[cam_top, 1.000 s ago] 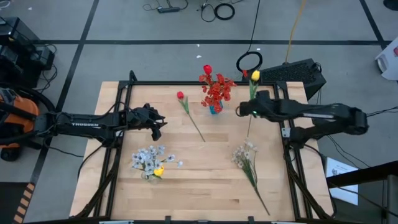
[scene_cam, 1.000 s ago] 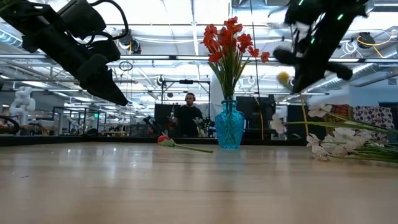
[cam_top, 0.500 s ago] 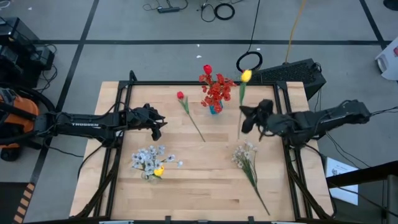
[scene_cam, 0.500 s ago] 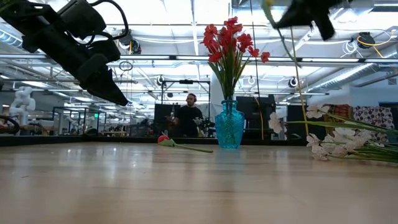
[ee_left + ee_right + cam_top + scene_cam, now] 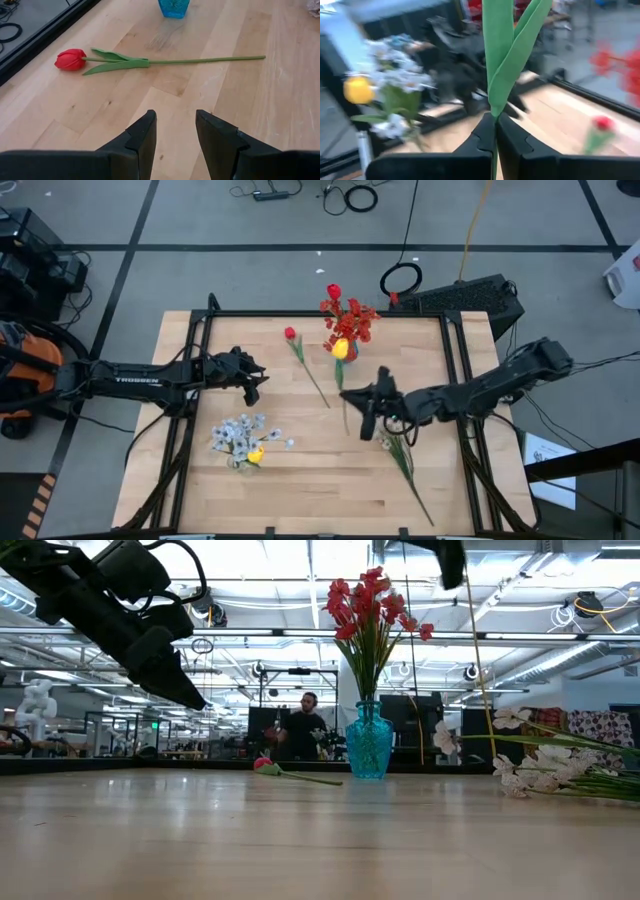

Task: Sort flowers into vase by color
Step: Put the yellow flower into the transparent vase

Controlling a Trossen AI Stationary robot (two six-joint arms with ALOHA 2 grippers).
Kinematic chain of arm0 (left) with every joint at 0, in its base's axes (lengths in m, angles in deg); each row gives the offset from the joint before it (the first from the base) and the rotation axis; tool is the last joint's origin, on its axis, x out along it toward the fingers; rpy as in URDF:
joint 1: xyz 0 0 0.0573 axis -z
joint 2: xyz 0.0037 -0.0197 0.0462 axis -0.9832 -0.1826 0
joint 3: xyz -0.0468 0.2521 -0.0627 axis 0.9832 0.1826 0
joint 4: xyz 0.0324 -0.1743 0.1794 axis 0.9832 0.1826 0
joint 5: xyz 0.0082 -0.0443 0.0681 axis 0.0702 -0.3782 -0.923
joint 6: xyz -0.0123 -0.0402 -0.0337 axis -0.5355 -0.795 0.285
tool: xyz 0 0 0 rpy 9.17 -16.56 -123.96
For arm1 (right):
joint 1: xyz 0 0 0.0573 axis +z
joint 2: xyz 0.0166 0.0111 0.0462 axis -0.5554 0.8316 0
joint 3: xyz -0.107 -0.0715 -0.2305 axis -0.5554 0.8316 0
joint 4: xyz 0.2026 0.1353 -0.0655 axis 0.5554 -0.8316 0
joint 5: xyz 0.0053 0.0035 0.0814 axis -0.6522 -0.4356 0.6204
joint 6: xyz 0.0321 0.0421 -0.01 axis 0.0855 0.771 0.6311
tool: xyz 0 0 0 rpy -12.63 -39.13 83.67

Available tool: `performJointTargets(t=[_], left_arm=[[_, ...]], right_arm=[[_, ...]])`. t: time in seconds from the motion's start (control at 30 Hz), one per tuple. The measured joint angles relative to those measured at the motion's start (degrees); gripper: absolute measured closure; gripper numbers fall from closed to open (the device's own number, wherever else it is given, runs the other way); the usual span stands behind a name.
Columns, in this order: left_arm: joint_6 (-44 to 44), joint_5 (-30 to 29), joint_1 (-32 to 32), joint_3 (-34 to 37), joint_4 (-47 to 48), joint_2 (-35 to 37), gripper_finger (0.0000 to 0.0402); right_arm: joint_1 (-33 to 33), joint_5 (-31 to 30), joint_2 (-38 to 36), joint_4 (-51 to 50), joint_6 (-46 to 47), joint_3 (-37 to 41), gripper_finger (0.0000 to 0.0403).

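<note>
My right gripper [image 5: 363,408] hangs over the middle of the table, shut on a yellow flower whose bud [image 5: 340,348] shows just in front of the teal vase [image 5: 345,355]. The vase holds red flowers [image 5: 370,605]. A red tulip [image 5: 70,59] lies flat on the wood ahead of my left gripper [image 5: 175,132], which hovers open at the table's left side. A cluster of white blossoms with a yellow bud [image 5: 240,440] stands near the front left. Another white spray [image 5: 398,435] lies flat at the front right. My right gripper pinches the yellow flower's green stem [image 5: 495,111] between its two fingers, just below where the leaves [image 5: 506,50] branch off. The fingers come level from the table's right and lie across the stem. The flower stands nearly upright, its lower stem [image 5: 480,660] hanging below the fingers.
A dark frame rail [image 5: 300,313] runs around the table's edge. A bulky black case and cables lie on the floor beyond the far right corner. A person [image 5: 303,725] shows in the room behind the table. Bare wood lies between the tulip and the white cluster.
My right gripper has swung from the far right corner toward the table's left and near edge, tipping from pointing down to level and rolling. It stays shut on the yellow flower, which has travelled with it to the middle of the table, upright.
</note>
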Motion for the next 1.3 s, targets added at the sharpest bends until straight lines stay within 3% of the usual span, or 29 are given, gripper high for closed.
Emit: performJointTargets(t=[0.13, 0.4, 0.6, 0.7, 0.97, 1.17, 1.3], left_arm=[[-0.24, 0.0, 0.0, -0.01, 0.0, 0.0, 0.0256], [-1.42, -0.01, 0.0, -0.02, 0.0, 0.0, 0.0256], [-1.42, -0.01, 0.0, -0.02, 0.0, 0.0, 0.0256], [-1.42, -0.01, 0.0, -0.02, 0.02, 0.0, 0.0256], [-1.51, -0.01, 0.0, -0.02, 0.0, 0.0, 0.0256], [-1.49, -0.01, 0.0, -0.02, 0.0, 0.0, 0.0256], [-1.51, 0.18, 0.0, -0.02, 0.04, 0.0, 0.0256]], right_arm=[[0.05, 7.49, 6.88, 15.95, -8.64, 0.0, 0.0403], [-1.02, 15.26, 21.2, 44.7, -15.51, 0.0, 0.0403], [-1.19, 21.13, 26.77, 55.76, -18.92, -0.01, 0.0403], [-1.13, 21.55, 28.85, 56.58, -20.44, -0.99, 0.0403], [0.19, 32.99, 36.93, 50.89, -25.13, -13.62, 0.0403], [1.55, 33.14, 40.37, 37.72, -26.01, -24.72, 0.0403], [1.67, 33.02, 43.09, 35.03, -26.38, -30.99, 0.0403]])
